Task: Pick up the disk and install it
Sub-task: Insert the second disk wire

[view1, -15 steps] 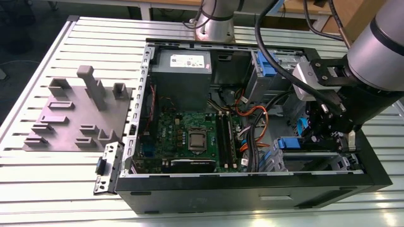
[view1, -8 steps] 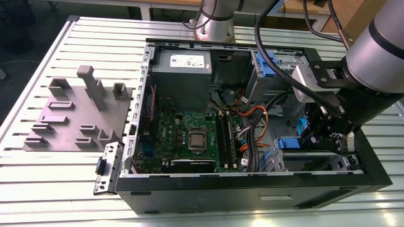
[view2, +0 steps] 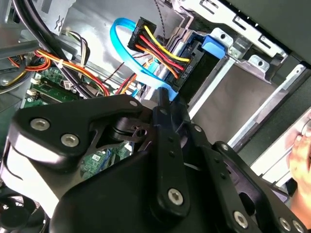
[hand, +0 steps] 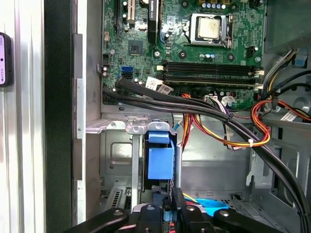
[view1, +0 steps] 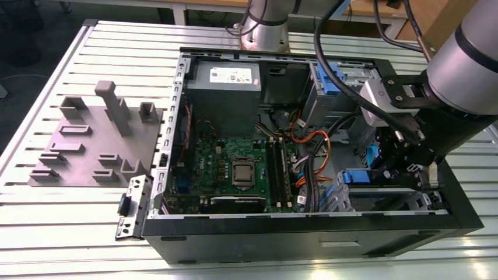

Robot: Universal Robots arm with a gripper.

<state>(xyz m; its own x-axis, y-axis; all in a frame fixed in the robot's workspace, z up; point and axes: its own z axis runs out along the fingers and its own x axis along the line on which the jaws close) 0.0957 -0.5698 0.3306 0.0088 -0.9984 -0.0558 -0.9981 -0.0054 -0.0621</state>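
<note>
Reaching into an open black computer case [view1: 311, 233] laid flat on a slatted metal table [view1: 62, 233], a silver-and-black robot arm [view1: 474, 64] hangs over the case's wall on the exterior view's right. Outside the case, on the exterior view's left, sits a grey fixture block [view1: 93, 146] with upright posts, well apart from the work. Inside the case, a grey metal box [view1: 224, 87] with a small white label fills one far corner, and a green motherboard [view1: 233, 169] covers the floor beside it.

In the corner of the case diagonally opposite that box stands a bare metal drive cage [hand: 119, 155]. The disk [hand: 159, 162] sits on edge inside this cage, its blue plastic rail turned toward the first wrist view; in the exterior view the same blue shows low in that corner.

The black gripper [hand: 168, 206] hovers just beside the disk's outer end, within the case. It is nearly closed; whether it touches the disk cannot be told.

A bundle of black, orange, red and yellow cables [hand: 243, 131] crosses the case between motherboard and cage. A small blue bracket [view1: 330, 79] sits in the case's other far corner.
</note>
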